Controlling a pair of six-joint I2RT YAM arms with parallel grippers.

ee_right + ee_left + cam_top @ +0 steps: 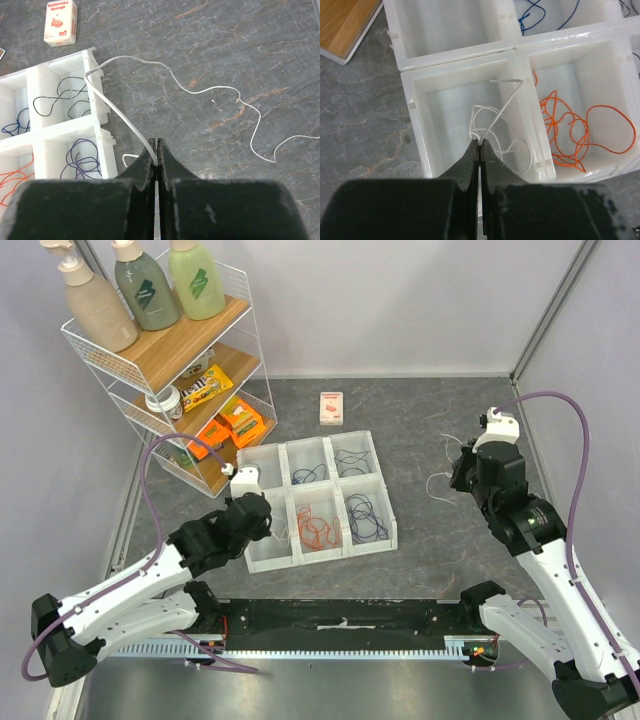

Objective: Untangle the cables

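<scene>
A white six-compartment tray (388,510) holds separated cables: orange (318,530), purple (367,520), blue (310,474) and black (350,460). My left gripper (479,144) hangs over the near-left compartment, shut on a white cable (507,102) whose loops lie inside it; the orange cable (570,130) lies one compartment over. My right gripper (157,143) is shut on another white cable (215,89), which snakes across the grey table right of the tray (97,107). In the top view this gripper (458,472) sits well right of the tray.
A white wire shelf (190,360) with bottles and snack packs stands at the back left. A small sponge box (331,407) lies behind the tray. Grey walls close in the table at the back and on both sides.
</scene>
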